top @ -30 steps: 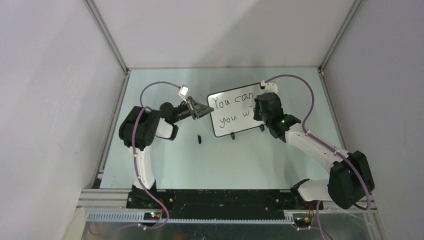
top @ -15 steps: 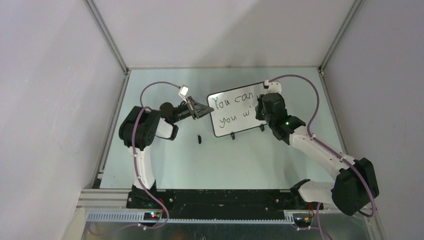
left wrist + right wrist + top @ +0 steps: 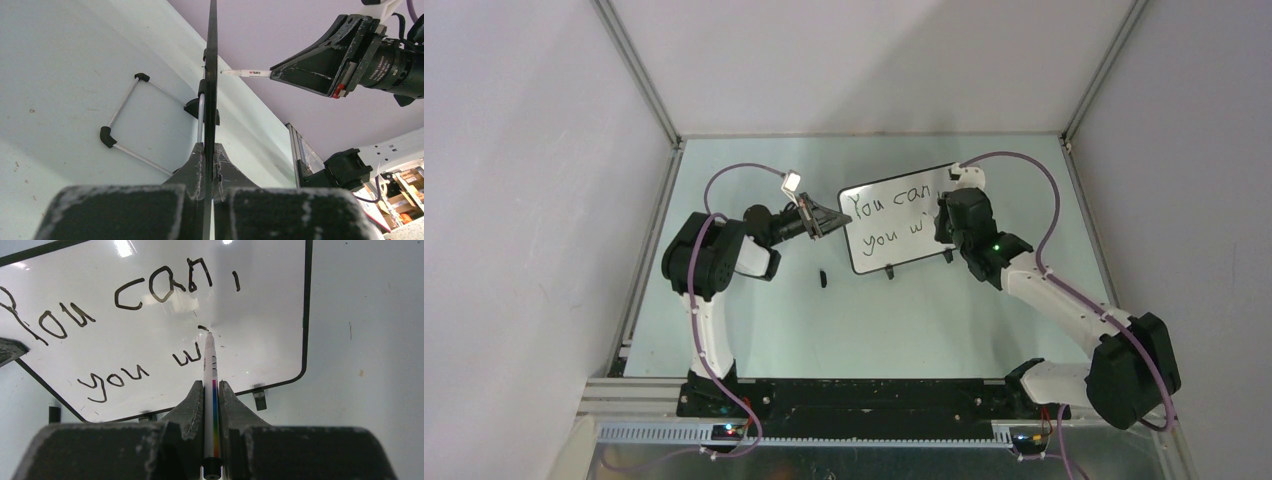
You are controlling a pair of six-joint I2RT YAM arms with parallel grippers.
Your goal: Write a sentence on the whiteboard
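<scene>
The whiteboard (image 3: 889, 250) stands tilted on the table at the back centre. The sentence (image 3: 882, 205) reads "You can," above "you w" with a short stroke after it; it also shows in the right wrist view (image 3: 150, 290). My left gripper (image 3: 829, 220) is shut on the whiteboard's left edge, seen edge-on in the left wrist view (image 3: 212, 75). My right gripper (image 3: 940, 222) is shut on a white marker (image 3: 208, 365) with a rainbow stripe. The marker tip is just off the whiteboard (image 3: 260, 340), just right of the "w".
A small black marker cap (image 3: 822, 277) lies on the table left of the board's lower corner. The board's wire feet (image 3: 125, 120) rest on the table behind it. Grey enclosure walls close in the back and both sides.
My right gripper has shifted slightly right and up with the marker, and a short stroke now shows after the "w". The left arm and the board have not moved.
</scene>
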